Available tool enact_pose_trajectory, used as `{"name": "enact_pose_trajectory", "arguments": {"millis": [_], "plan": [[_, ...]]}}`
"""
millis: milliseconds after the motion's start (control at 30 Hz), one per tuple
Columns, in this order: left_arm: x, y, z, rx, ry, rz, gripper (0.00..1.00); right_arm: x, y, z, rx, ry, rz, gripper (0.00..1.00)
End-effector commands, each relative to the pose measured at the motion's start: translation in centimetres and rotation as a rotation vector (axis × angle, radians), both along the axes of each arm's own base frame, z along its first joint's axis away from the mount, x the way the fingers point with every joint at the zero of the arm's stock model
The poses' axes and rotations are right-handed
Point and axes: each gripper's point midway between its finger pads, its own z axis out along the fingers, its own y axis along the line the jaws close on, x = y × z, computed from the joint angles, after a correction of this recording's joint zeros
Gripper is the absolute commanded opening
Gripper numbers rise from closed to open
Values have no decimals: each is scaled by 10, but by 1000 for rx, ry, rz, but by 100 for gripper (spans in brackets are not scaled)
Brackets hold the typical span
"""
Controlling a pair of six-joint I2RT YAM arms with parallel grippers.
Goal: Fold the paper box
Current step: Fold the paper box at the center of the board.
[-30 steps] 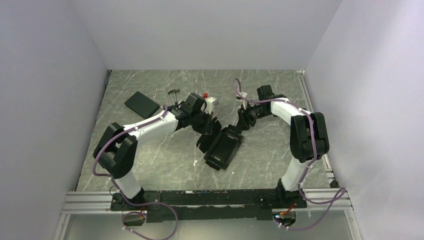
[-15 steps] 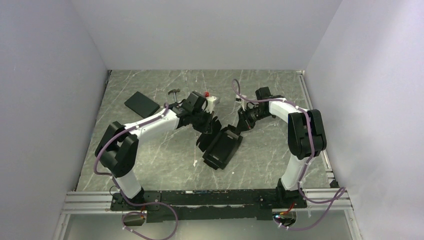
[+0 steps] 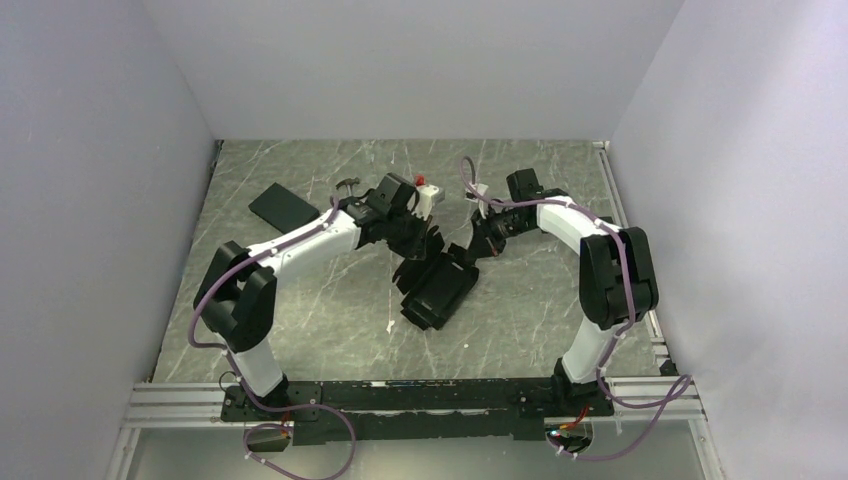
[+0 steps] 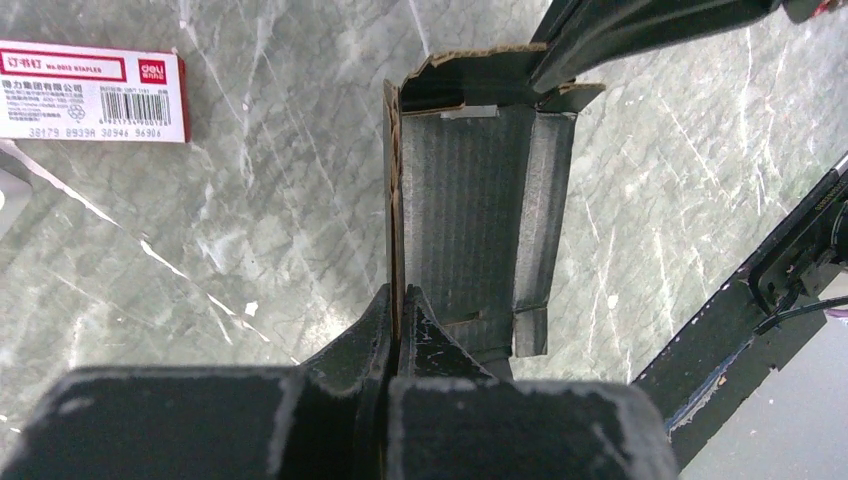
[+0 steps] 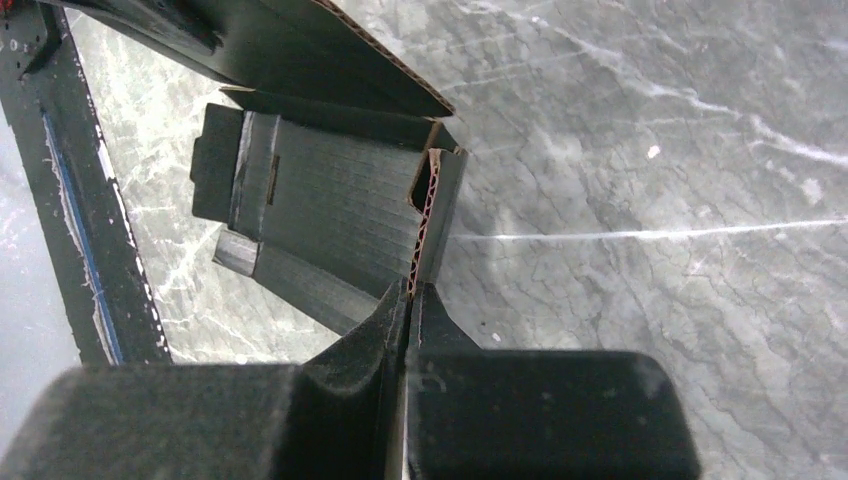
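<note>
The paper box (image 3: 437,287) is black corrugated cardboard, half folded, tilted off the marble table mid-scene. My left gripper (image 3: 412,244) is shut on the box's upright side panel; the left wrist view shows the thin brown-edged wall (image 4: 394,200) pinched between the pads at my left gripper (image 4: 398,300). My right gripper (image 3: 478,247) is shut on the adjoining end wall; in the right wrist view its corrugated edge (image 5: 424,220) runs into the jaws at my right gripper (image 5: 410,295). The box's floor (image 5: 330,205) and end flaps (image 5: 215,160) lie between both arms.
A flat black slab (image 3: 283,209) lies at the back left. A white and red staple carton (image 4: 90,90) sits behind the left arm, with a small red-topped item (image 3: 421,183) nearby. The black rail (image 5: 85,250) of the arm mount runs along the near edge.
My right gripper has closed onto the box's end wall. Both arms shifted slightly back and the box lifted and moved a little left with them.
</note>
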Motion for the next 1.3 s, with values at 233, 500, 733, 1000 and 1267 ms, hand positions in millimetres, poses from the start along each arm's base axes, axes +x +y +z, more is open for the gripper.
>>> {"name": "enact_pose_trajectory", "arguments": {"millis": [233,500,733,1000,1267], "plan": [[16,-26,21,-68,-57,-52,0,-3,30,21,31,-106,55,0],[18,-32,23,-110,-22,3,0,-4,34,16,6,-115,29,0],[17,-40,27,-159,24,33,0,-15,40,14,-68,-204,54,0],[17,-44,32,-206,64,47,0,-22,41,8,-108,-239,67,1],[15,-47,34,-233,81,47,0,-38,47,3,-104,-237,150,9]]}}
